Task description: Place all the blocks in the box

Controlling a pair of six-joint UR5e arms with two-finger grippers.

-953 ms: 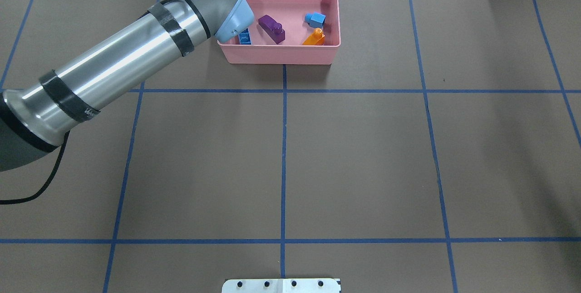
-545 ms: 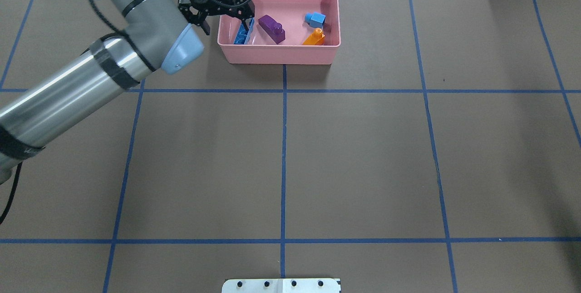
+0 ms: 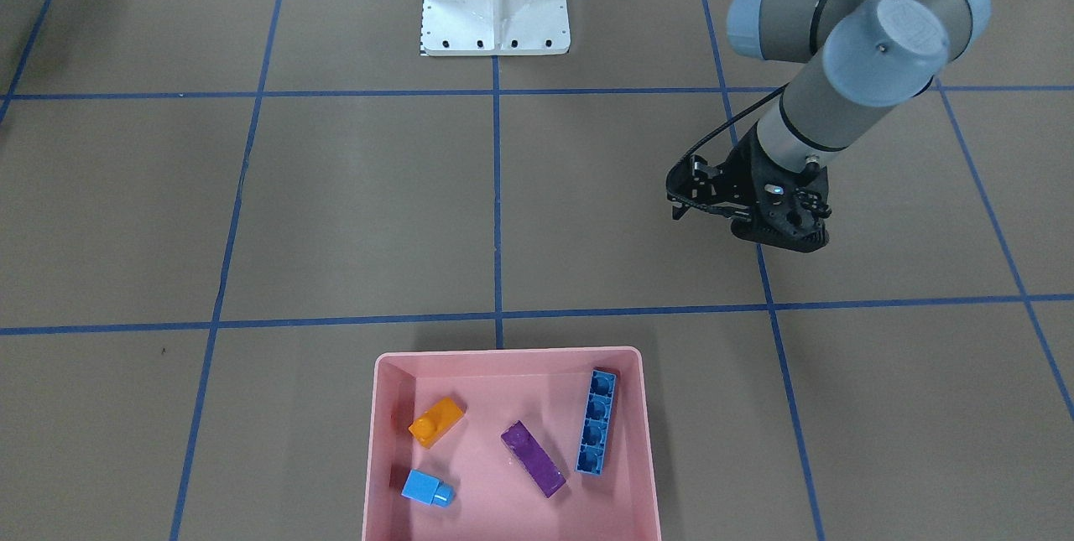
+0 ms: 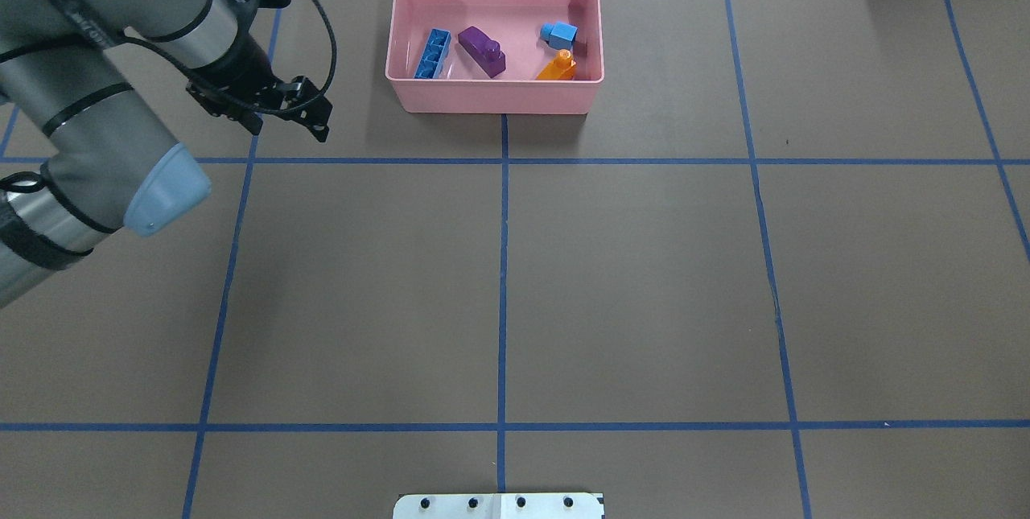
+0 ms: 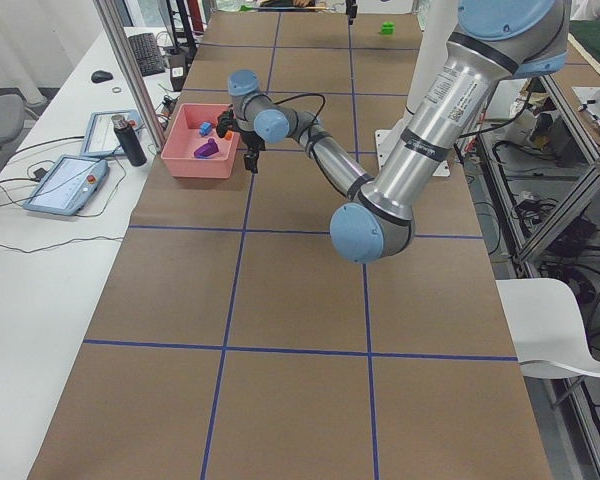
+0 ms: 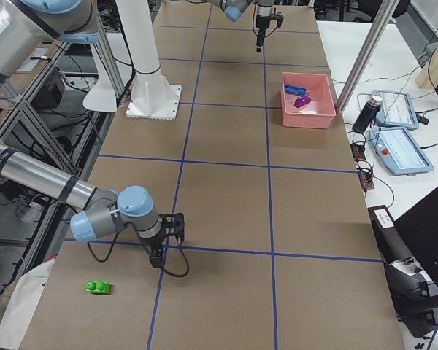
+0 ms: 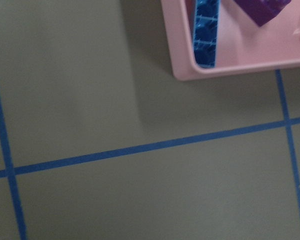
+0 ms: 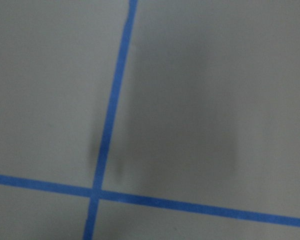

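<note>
The pink box (image 4: 495, 96) stands at the far middle of the table. In it lie the long blue brick (image 4: 432, 54), the purple brick (image 4: 481, 51), the light-blue brick (image 4: 559, 35) and the orange brick (image 4: 558, 67). My left gripper (image 4: 286, 123) is open and empty, above the table to the left of the box and apart from it. The green brick (image 6: 98, 287) lies on the table at the robot's right end. My right gripper (image 6: 164, 244) hovers near it; it is open.
The white metal base (image 3: 495, 4) stands at the robot's edge of the table. Blue tape lines cross the brown mat. A tablet and a dark bottle (image 5: 130, 140) lie on the bench beyond the box.
My left gripper has left the box and moved left and back toward the robot. The long blue brick stays in the box.
</note>
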